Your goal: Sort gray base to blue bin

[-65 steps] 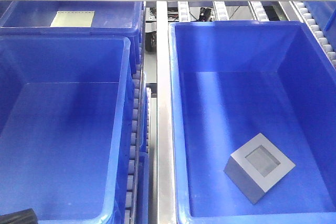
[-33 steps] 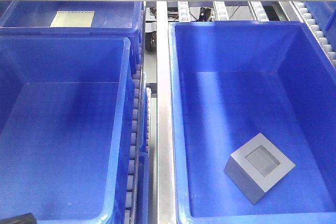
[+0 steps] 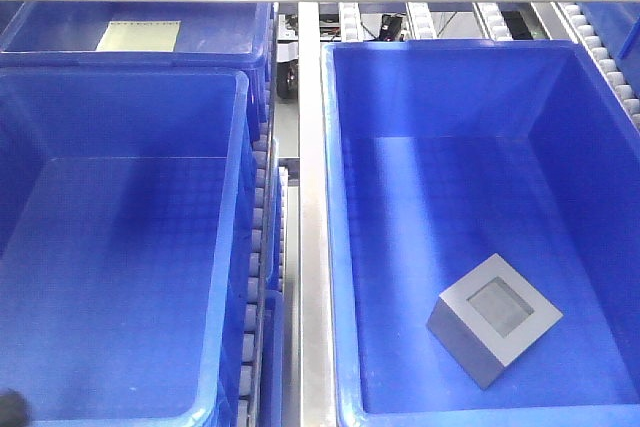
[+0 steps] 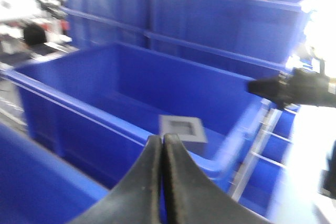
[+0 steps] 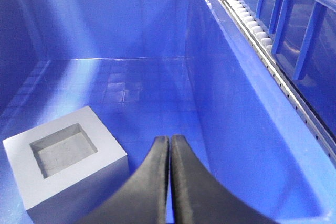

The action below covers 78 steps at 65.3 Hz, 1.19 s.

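The gray base (image 3: 495, 319) lies on the floor of the right blue bin (image 3: 450, 87), near its front right corner, with its square recess facing up. In the right wrist view the base (image 5: 63, 156) is just left of my right gripper (image 5: 169, 139), which is shut, empty and not touching it, outside that bin (image 5: 236, 103), at its front rim. My left gripper (image 4: 163, 137) is shut and empty outside the bin's rim (image 4: 79, 111); the base (image 4: 181, 129) shows beyond its tips. Neither gripper's jaws show in the front view.
A second blue bin (image 3: 120, 75) stands on the left, and a third behind it holds a pale sheet (image 3: 138, 35). A steel rail (image 3: 310, 247) and roller strips (image 3: 262, 247) run between the bins. A dark arm part (image 3: 10, 405) sits at the bottom left corner.
The dark arm part at the front view's bottom left corner has moved left, almost out of the frame. The gray base has not moved.
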Tool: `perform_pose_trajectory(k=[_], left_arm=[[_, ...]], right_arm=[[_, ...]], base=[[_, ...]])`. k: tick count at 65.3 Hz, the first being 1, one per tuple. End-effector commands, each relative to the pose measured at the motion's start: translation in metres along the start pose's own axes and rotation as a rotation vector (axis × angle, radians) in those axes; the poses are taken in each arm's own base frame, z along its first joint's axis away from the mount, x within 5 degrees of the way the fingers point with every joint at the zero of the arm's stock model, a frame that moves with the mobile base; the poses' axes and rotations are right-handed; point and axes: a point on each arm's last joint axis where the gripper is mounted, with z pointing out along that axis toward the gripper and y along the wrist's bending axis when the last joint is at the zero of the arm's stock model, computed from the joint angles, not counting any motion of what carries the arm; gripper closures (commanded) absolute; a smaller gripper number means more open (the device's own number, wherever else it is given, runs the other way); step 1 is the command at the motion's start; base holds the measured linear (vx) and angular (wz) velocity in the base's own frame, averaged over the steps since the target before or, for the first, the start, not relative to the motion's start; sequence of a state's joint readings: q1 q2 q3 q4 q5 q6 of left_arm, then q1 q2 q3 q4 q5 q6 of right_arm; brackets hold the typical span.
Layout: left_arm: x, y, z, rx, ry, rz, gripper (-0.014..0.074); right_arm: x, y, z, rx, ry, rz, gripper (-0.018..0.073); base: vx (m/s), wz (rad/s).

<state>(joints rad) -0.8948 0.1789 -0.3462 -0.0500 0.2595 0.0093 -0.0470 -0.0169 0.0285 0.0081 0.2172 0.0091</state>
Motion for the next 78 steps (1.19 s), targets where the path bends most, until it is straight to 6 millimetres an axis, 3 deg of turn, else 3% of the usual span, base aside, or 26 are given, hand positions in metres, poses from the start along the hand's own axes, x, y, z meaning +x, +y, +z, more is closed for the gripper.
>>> perform_pose_trajectory(k=[1, 14, 42, 53, 64, 78], left_arm=[[-0.013, 0.003, -0.013, -0.073, -0.114, 0.026, 0.0603], [-0.012, 0.005, -0.040, -0.303, -0.205, 0.057, 0.0603], [-0.014, 0.012, -0.045, -0.821, -0.221, 0.111, 0.0603], [-0.013, 0.014, -0.046, -0.925, -0.209, 0.142, 0.0603], [0.005, 0.024, -0.040, -0.941, -0.190, 0.181, 0.0603], [0.049, 0.040, -0.029, -0.936, -0.158, 0.167, 0.0603]], right_arm=[[-0.006, 0.000, 0.000, 0.001, -0.069, -0.017, 0.0564], [-0.006, 0.000, 0.000, 0.001, -0.069, -0.017, 0.0564], [-0.006, 0.000, 0.000, 0.001, -0.069, -0.017, 0.0564], [-0.006, 0.000, 0.000, 0.001, -0.069, -0.017, 0.0564], [-0.006, 0.000, 0.000, 0.001, -0.069, -0.017, 0.0564], [-0.006, 0.000, 0.000, 0.001, -0.069, -0.017, 0.0564]], base=[[0.00, 0.00], [0.00, 0.00], [0.00, 0.00], [0.00, 0.00], [0.00, 0.00], [0.00, 0.00]])
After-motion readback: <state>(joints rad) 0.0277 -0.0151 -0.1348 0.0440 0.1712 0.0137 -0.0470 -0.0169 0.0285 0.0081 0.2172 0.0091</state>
